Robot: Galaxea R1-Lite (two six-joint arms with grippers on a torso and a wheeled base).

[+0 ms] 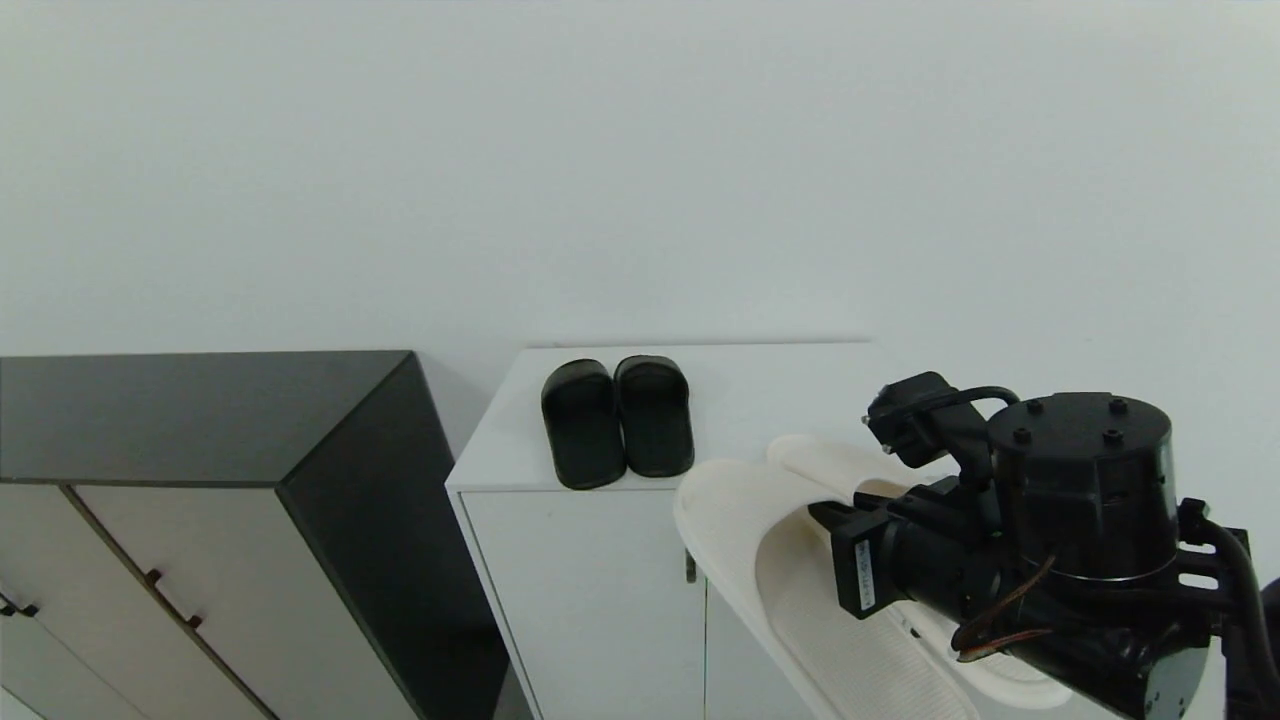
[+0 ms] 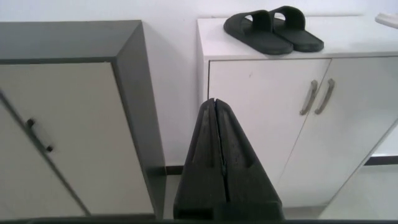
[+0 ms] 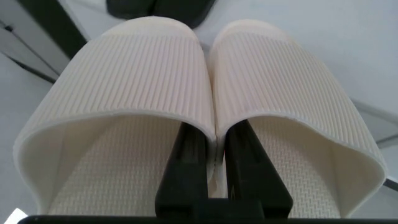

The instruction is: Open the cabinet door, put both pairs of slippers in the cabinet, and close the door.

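A pair of black slippers (image 1: 617, 420) (image 2: 274, 29) lies side by side on top of the white cabinet (image 1: 590, 590) (image 2: 261, 118), whose two doors are closed. My right gripper (image 3: 211, 155) is shut on the inner straps of a pair of cream slippers (image 1: 790, 570) (image 3: 199, 106), held together in the air in front of the cabinet's right part, at about its top edge. My left gripper (image 2: 215, 121) is shut with nothing in it, low and in front of the gap between the two cabinets. The door handles (image 2: 317, 96) sit at the middle seam.
A cabinet with a dark top and side and beige doors (image 1: 200, 500) (image 2: 68, 124) stands close to the left of the white one. A plain white wall (image 1: 640, 170) runs behind both. Floor shows below the white cabinet.
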